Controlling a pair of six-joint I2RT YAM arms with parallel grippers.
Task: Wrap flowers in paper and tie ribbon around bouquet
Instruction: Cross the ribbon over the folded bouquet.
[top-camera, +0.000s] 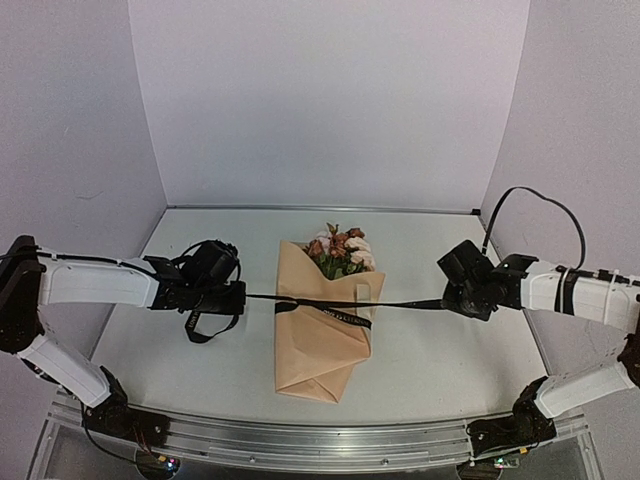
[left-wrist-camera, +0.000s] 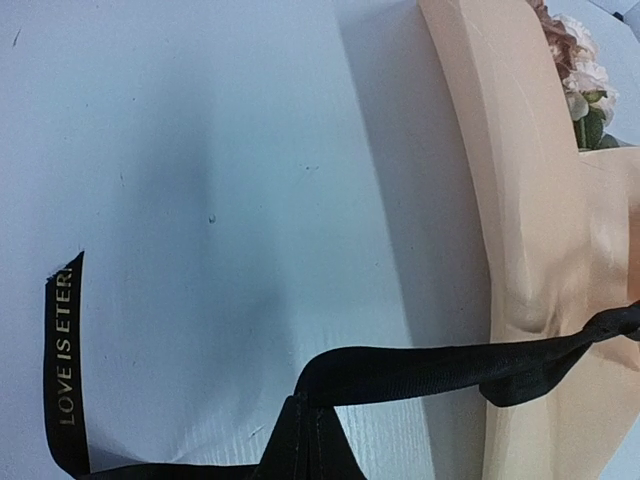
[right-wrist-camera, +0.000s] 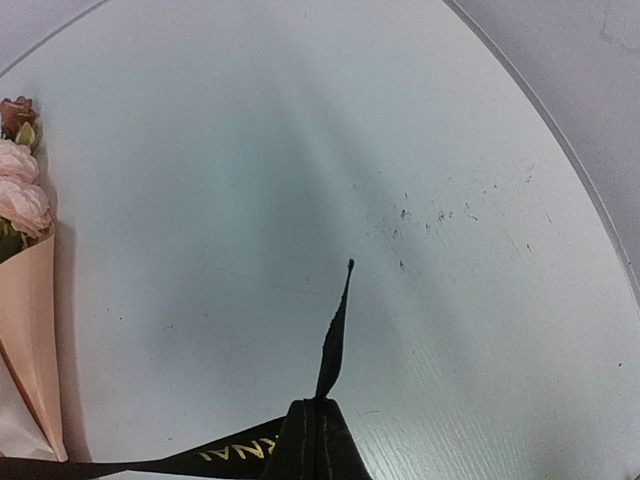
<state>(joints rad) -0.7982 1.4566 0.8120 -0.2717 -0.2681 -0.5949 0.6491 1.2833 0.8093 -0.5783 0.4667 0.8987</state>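
One bouquet (top-camera: 320, 330) lies mid-table, blooms toward the far wall, with the black ribbon (top-camera: 325, 311) cinched around its middle. My left claw (top-camera: 238, 297) and right claw (top-camera: 447, 301) each pinch a ribbon end tight, on opposite sides of the bouquet. Gold lettering on the ribbon's loose tail reads "LOVE IS ETER". The white table (top-camera: 450, 350) is backed by pale walls (top-camera: 330, 100).

One paper-wrapped bouquet (top-camera: 322, 335). One black ribbon (top-camera: 330, 310), gold-lettered. Two robot hands: left hand (top-camera: 243, 297), right hand (top-camera: 446, 302). One white desk (top-camera: 450, 360). Blooms (top-camera: 340, 248): several, too bunched to count.
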